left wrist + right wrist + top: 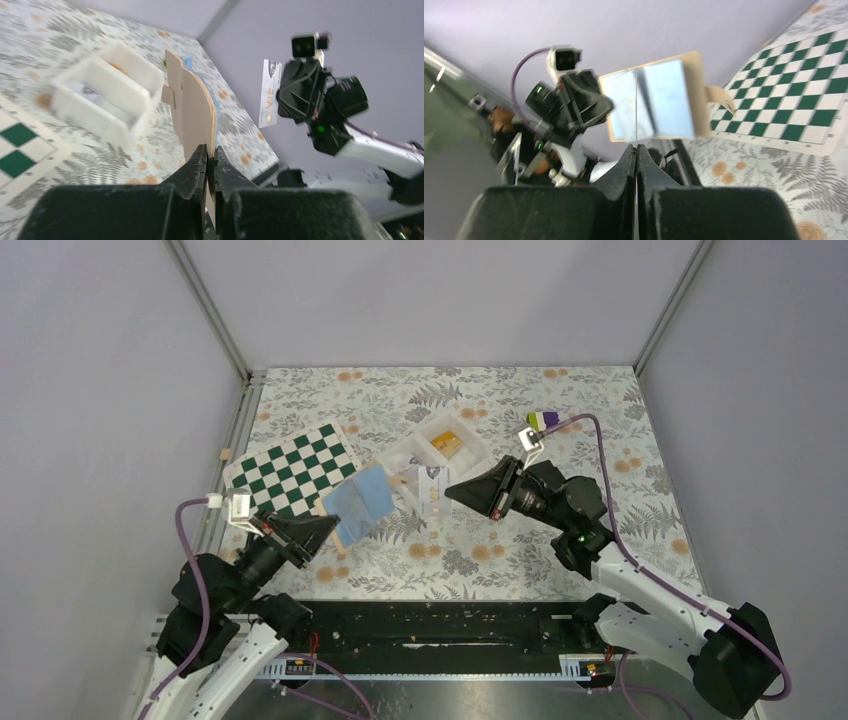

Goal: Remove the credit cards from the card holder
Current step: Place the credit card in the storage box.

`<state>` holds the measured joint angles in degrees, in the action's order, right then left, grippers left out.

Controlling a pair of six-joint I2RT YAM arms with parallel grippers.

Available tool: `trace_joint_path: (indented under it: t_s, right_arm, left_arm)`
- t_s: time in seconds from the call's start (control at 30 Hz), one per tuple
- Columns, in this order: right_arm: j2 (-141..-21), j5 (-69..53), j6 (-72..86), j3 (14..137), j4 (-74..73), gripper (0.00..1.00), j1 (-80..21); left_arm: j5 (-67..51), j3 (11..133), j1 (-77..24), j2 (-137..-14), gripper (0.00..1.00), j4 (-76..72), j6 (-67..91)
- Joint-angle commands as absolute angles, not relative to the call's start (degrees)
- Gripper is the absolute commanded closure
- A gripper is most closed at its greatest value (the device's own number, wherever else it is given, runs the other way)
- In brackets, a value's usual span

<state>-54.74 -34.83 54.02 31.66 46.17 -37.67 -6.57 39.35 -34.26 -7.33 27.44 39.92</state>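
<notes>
Card holder [358, 502] up off the surface [600, 410] in the overhead view, pinched shut by the left end effector [325, 530], open panels tilted toward the other arm, probably to present the pockets. Right end effector [455, 490] clamped on one credit card [431, 488], apart from the holder, near the white tray [405, 450]. Left wrist: jaws closed on the tan edge, holder upright. Right wrist: card edge-on between shut jaws, holder's blue faces opposite.

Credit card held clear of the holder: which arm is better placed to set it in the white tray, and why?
Right. The right gripper is shut on the credit card, close by the white tray; the left gripper is shut on the card holder, holding it off the table.
</notes>
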Motion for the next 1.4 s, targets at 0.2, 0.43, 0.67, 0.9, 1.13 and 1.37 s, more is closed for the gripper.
trace_joint_path:
  t_s: [0.2, 0.43, 0.67, 0.9, 1.13, 1.37]
  right_arm:
    - [-59.48, 2.88, 59.90, 32.16, 34.40, 1.00, -37.32]
    - [-76.07, 13.47, 65.91, 38.28, 37.74, 1.00, -39.90]
    - [-90.53, 26.68, 68.41, 46.53, 37.19, 1.00, -45.08]
    - [-97.68, 33.00, 71.10, 49.75, 36.89, 1.00, -47.15]
    - [-102.41, 34.71, 74.25, 52.74, 35.53, 1.00, -49.80]
    - [-105.40, 37.88, 78.20, 54.16, 33.02, 1.00, -50.40]
  left_arm:
    - [18.28, 44.24, -34.08, -0.56, 1.00, 33.58, 34.95]
    - [22.46, 44.73, -34.10, -0.64, 1.00, 36.25, 29.96]
    - [23.15, 43.58, -34.10, 2.65, 1.00, 37.64, 27.08]
    - [21.38, 43.33, -34.05, 2.91, 1.00, 36.62, 25.73]
    - [20.28, 43.15, -34.10, 2.77, 1.00, 35.90, 25.16]
    - [20.01, 43.20, -34.10, 3.12, 1.00, 36.04, 25.14]
